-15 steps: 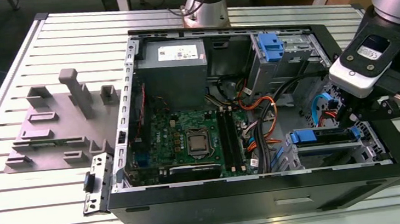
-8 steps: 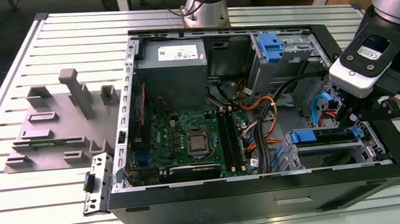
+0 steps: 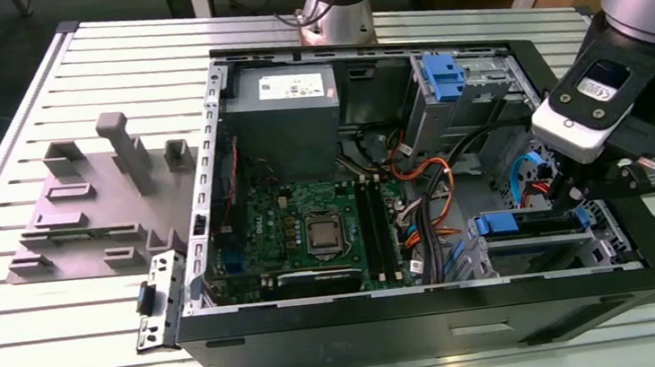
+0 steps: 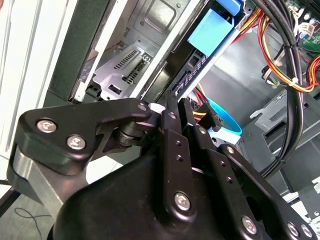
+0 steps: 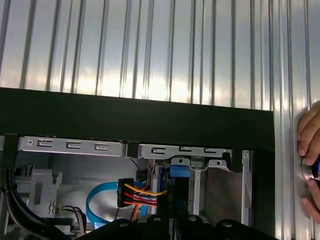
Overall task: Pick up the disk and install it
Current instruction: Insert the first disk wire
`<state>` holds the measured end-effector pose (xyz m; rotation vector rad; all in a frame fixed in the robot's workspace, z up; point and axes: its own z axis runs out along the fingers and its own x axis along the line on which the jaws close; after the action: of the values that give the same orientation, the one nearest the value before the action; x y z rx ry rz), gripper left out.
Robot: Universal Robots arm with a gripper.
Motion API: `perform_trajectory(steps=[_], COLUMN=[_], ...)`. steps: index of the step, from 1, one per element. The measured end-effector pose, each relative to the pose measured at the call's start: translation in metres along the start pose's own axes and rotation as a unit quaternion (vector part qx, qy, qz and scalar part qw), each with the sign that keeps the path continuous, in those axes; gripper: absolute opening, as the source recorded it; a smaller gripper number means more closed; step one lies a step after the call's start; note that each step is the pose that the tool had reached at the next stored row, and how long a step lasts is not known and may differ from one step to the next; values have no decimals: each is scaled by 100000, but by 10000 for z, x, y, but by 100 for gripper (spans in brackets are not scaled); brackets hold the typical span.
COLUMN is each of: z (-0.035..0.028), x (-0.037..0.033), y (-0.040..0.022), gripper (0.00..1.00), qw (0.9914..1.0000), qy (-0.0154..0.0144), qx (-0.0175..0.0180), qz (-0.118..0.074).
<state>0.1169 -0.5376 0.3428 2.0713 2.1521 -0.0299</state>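
Progress: the disk (image 3: pixel 532 223) already sits low in the drive bay of the open computer case (image 3: pixel 436 308), at about four o'clock from the motherboard (image 3: pixel 307 221) in the exterior view; I'd judge the pick-up done and the seating under way or near its end.
Left to do: I can't tell from here whether the disk is pushed fully home, nor whether any cable is plugged into it.
Gripper: the gripper (image 3: pixel 598 189) is down inside the case, right over the disk's far end at the exterior view's right; in the second wrist view its black linkages (image 4: pixel 175 150) crowd together near the disk's edge, but whether the fingers clamp it or merely press on it I cannot tell.
Disk, look: a flat body with blue plastic rails; a light blue tab (image 4: pixel 210 29) shows at its end in the second wrist view, and a dark slotted edge runs down toward the gripper.
Disk, place: lying level in the bay, with orange, red and yellow wires (image 3: pixel 431 191) at roughly ten o'clock from it.
Bystander: a hand (image 5: pixel 309 160) rests on a round object on the ribbed table (image 5: pixel 150 45) beside the case in the first wrist view.
Elsewhere: a grey fixture plate (image 3: pixel 95 206) lies on the table at nine o'clock from the case, right beside it.
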Motion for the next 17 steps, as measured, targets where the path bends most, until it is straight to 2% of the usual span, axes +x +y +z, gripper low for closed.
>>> perform_trajectory(steps=[6,9,10,14,15,17], z=[24,36,40,51,69,88], x=[-68,-85,-88,-94,-93,-90], y=[-23,-39,-48,-100,-119,-124], gripper=[17,17,17,17,17,17], qw=[99989,99965,99959,99946,99935,99933], qy=[1424,2542,2745,2807,2801,2794], qx=[-458,-703,-816,-1697,-2235,-2343], qz=[174,284,297,349,386,388])
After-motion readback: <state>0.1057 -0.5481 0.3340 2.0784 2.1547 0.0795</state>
